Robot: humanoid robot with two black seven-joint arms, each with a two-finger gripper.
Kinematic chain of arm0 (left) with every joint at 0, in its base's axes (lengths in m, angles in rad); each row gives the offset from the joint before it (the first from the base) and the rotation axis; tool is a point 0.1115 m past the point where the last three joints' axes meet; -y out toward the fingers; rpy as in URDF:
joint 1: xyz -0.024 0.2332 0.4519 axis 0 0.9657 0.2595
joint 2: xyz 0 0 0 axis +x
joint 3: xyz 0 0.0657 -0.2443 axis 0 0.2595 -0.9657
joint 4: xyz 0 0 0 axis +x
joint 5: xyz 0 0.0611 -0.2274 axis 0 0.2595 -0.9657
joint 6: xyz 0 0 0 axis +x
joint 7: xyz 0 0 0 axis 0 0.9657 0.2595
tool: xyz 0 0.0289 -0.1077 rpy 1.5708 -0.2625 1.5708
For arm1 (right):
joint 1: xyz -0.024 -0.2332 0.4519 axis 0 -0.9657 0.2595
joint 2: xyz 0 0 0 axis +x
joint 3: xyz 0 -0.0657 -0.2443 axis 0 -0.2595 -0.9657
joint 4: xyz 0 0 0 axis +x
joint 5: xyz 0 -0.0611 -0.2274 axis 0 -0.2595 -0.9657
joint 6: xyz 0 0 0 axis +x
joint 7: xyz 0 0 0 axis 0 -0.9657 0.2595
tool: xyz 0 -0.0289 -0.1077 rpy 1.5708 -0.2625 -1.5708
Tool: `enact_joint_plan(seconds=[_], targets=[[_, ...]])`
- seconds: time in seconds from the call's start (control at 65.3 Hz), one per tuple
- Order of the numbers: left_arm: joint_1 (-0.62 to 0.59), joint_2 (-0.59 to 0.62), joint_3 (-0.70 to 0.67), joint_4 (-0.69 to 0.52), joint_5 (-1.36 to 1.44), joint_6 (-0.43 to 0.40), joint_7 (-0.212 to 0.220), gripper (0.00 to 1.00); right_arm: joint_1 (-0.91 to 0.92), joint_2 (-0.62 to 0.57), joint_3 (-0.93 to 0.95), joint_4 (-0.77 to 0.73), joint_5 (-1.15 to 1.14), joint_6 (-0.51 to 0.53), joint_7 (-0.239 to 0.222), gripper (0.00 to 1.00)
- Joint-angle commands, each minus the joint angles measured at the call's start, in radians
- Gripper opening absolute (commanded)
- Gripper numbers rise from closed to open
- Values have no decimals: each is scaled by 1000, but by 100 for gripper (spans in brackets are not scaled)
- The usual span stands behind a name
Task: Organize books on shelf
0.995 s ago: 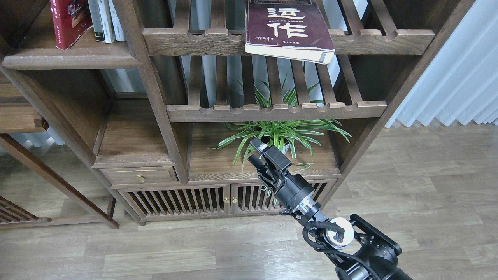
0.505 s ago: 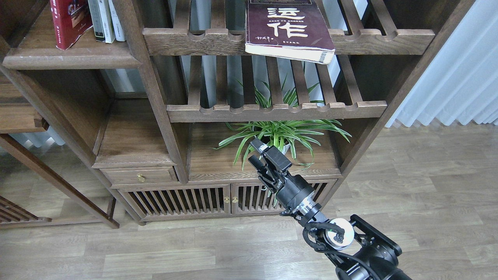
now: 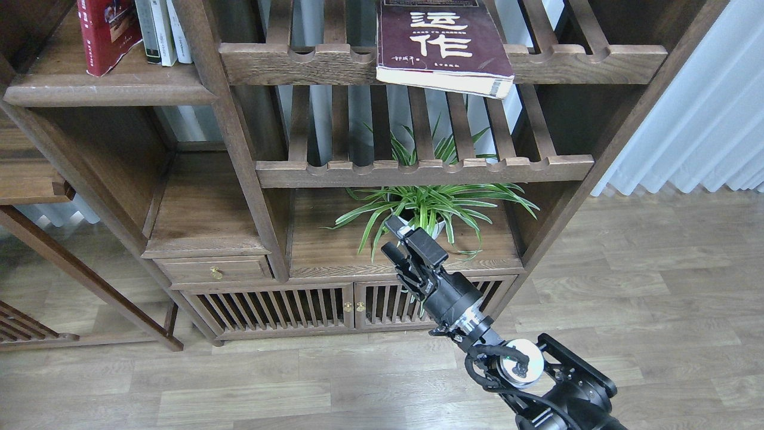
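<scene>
The right hand [image 3: 399,239] sat low in front of the cabinet, empty, fingers spread a little with a gap between them, gripping nothing; the left hand was not in view. Straight above the hand, on the top slatted rack [image 3: 555,57], the maroon book [image 3: 439,42] lay flat, cover up, its near edge hanging past the front rail and slightly skewed. Far up and to the left of the hand, the shelf [image 3: 107,89] carried the red book [image 3: 104,33] standing upright and leaning a bit, with thin white books [image 3: 162,30] just beside it on the side nearer the hand. The lavender book could not be seen here, so its place is unknown. Right behind the hand was a plant [image 3: 430,206] on the lower surface [image 3: 334,251], its leaves close to the fingers; whether they touched cannot be told. Judged progress: partly done. The red book looked already placed on the shelf; the maroon book was still on the rack, not on the shelf, so it looked like the next one to move. Left to do, by guess: raise the hand to the overhanging edge, grip the maroon book, carry it up-left, stand it next to the others. The lavender one is unaccounted for. Risk: the book is thick and overhanging, so a poor grip could tip it off the rail.
</scene>
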Motion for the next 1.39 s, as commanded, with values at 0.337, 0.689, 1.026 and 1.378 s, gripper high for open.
enact_joint_plan(seconds=[0.337, 0.689, 1.026, 1.378], targets=[[-50, -10, 145, 122, 34, 121, -152, 0, 0, 0, -10, -1, 1, 0, 0, 88], [-164, -12, 374, 203, 34, 308, -252, 0, 0, 0, -10, -1, 1, 0, 0, 88], [-236, -24, 491, 275, 34, 329, -278, 0, -3, 0, -10, -1, 1, 0, 0, 88], [-337, -39, 618, 367, 31, 341, -281, 0, -5, 0, -8, -1, 1, 0, 2, 89]])
